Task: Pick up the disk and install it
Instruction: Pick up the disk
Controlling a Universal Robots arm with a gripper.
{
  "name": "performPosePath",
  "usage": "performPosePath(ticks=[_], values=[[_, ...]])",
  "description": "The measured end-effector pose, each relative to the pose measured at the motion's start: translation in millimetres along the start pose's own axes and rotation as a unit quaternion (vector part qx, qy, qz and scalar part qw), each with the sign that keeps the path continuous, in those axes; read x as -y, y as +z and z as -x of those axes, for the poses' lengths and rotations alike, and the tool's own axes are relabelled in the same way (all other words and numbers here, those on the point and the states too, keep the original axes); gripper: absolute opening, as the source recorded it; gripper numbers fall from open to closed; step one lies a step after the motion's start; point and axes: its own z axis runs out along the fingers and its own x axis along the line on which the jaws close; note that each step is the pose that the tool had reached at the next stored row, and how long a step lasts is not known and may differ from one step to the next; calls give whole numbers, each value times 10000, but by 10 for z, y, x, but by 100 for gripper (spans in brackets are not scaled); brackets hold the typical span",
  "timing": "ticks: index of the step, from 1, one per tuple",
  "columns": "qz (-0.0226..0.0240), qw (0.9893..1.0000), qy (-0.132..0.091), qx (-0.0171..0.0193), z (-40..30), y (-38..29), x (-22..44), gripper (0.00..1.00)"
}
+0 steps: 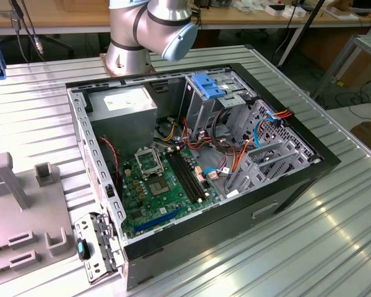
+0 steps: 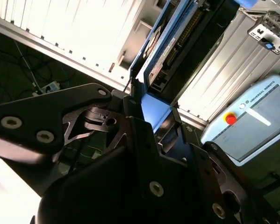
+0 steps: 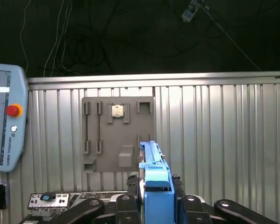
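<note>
My gripper (image 3: 154,198) is shut on the disk (image 3: 154,179), a dark flat drive in a bright blue carrier. In the first wrist view the disk stands edge-on between the black fingers (image 3: 132,186), well above the ribbed metal table (image 3: 214,140). In the second wrist view the disk (image 2: 177,42) sticks out past the gripper (image 2: 154,121), its dark underside and blue rail showing. In the exterior view the open computer case (image 1: 296,179) lies on its side, with a drive cage (image 1: 200,108) topped by a light-blue latch piece (image 1: 208,85).
A grey fixture plate (image 3: 118,135) carrying a small chip (image 3: 117,110) lies on the table below the gripper. A teach pendant (image 3: 4,126) rests beside it. The arm's base (image 1: 148,31) stands behind the case. A metal bracket (image 1: 95,247) is part of the frame at the case's near corner.
</note>
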Motion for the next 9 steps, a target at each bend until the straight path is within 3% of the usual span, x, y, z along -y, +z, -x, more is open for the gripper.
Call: performPosePath(ticks=[5, 9], values=[[0, 10000, 0, 0, 5, 4, 161, 37], [0, 10000, 0, 0, 8, 6, 236, 37]])
